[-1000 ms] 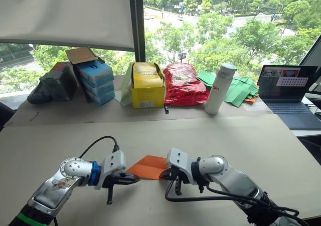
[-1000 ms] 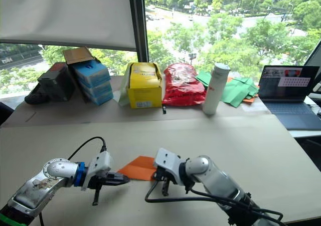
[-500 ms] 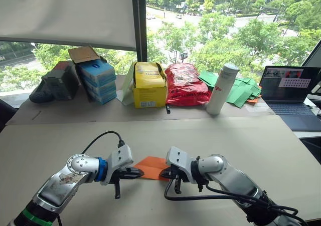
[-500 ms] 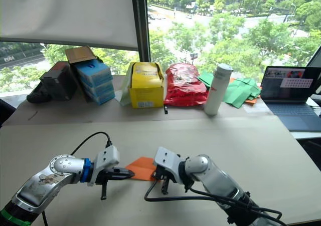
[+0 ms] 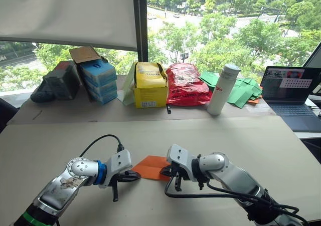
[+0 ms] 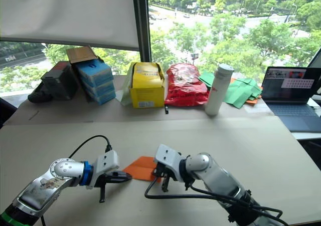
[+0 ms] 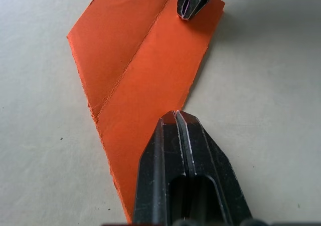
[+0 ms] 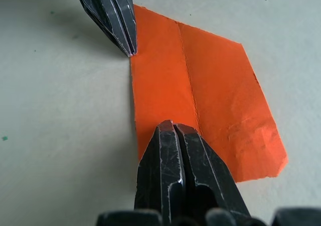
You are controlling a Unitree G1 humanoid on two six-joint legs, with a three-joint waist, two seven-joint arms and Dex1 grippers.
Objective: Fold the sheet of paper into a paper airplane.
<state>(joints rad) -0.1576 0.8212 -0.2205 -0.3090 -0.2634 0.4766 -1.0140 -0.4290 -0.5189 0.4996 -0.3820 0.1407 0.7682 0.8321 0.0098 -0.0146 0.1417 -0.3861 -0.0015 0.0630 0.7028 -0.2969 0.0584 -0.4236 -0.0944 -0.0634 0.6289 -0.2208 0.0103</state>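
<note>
The orange sheet of paper (image 5: 151, 166) lies flat on the table, folded into a slanted four-sided shape with one long crease (image 7: 131, 65). My left gripper (image 5: 137, 176) is shut, its tip resting on the paper's left end (image 7: 175, 117). At the opposite end my right gripper (image 5: 164, 172) is shut too, pressing its tip on the paper (image 8: 171, 126). Each wrist view shows the other gripper's black tip at the paper's far edge.
Along the back of the table (image 5: 261, 151) stand a dark bag (image 5: 54, 80), blue boxes (image 5: 98, 80), a yellow box (image 5: 149, 85), a red bag (image 5: 183, 84), a white bottle (image 5: 221, 89), green paper sheets (image 5: 242, 89) and a laptop (image 5: 291, 98).
My left gripper has shifted only slightly, staying on the paper's left end. The right gripper has stayed on the paper's right end. The camera has shifted slightly.
</note>
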